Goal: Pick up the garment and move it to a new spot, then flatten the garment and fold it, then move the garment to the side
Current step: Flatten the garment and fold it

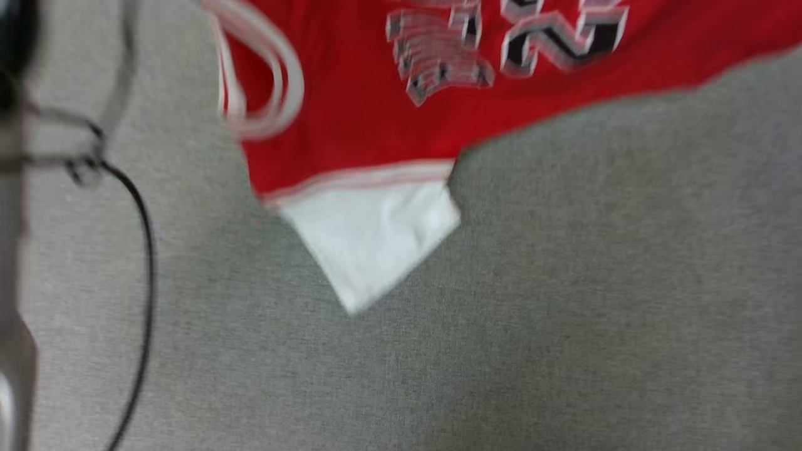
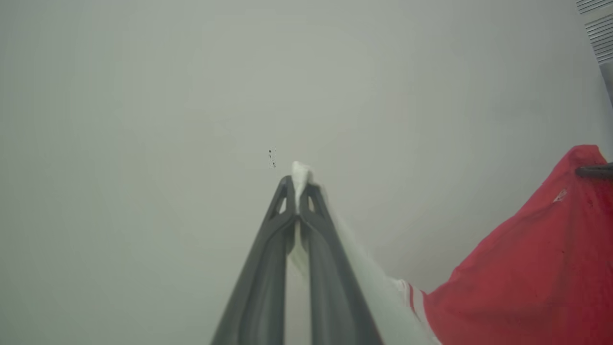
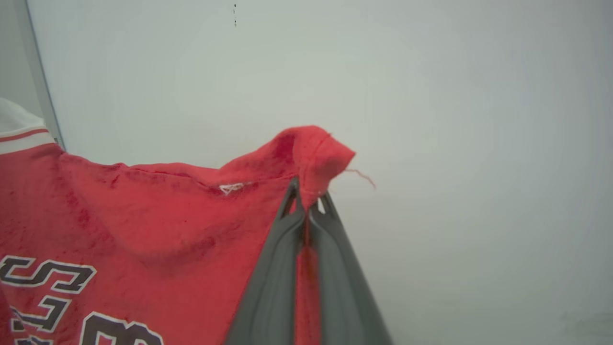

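The red jersey [image 1: 357,119], soft knit cloth with black, white-outlined lettering, is held up over the grey felt-like carpet [image 1: 595,313]; its white sleeve [image 1: 376,241] hangs down as a triangle. The left gripper [image 2: 298,188] is clamped on a white cloth corner, and the right gripper [image 3: 309,194] on a red corner. A thin black cable [image 1: 148,263] curves over the carpet.

The left gripper [image 2: 299,184] has two long, smooth, dark grey fingers [image 2: 261,282], each tapering to a narrow tip with a small triangular cut-out. The right gripper [image 3: 309,190] looks alike. At the left, a thin black cable [image 1: 148,282] curves beside a blurred pale forearm [image 1: 12,376].
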